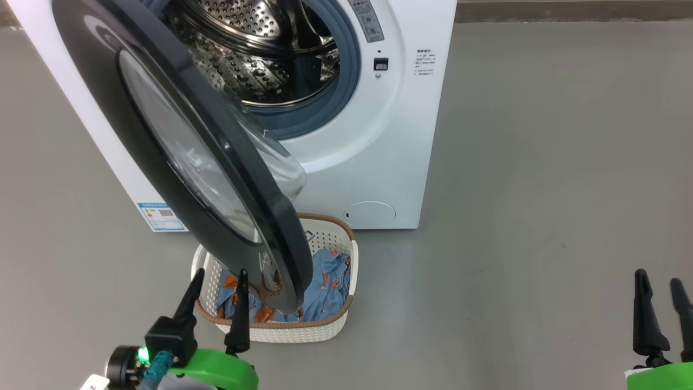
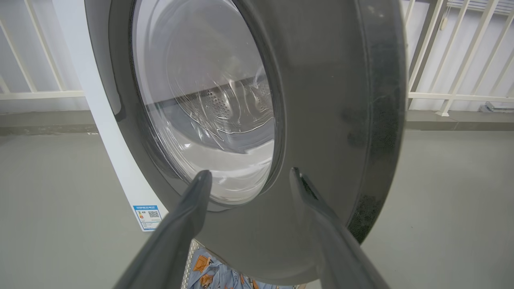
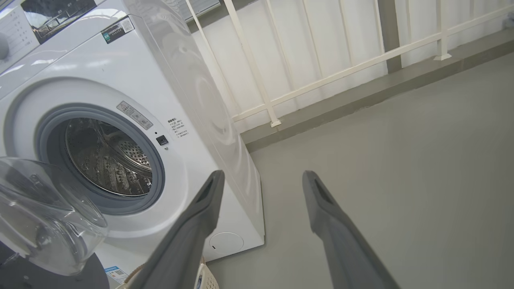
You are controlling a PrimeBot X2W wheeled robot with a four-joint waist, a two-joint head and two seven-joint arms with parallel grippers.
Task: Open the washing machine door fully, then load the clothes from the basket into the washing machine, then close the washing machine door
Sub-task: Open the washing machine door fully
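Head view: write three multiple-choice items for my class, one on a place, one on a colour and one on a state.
1. Where does the basket stand? A on the floor before the washing machine; B on top of it; C on a shelf.
2. What colour are the clothes? A red; B light blue; C black.
3. How is the washing machine door? A shut; B swung open; C taken off.
Key: 1 A, it sits on the floor below the door. 2 B, blue fabric with orange figures lies in the basket. 3 B, the drum shows behind it.
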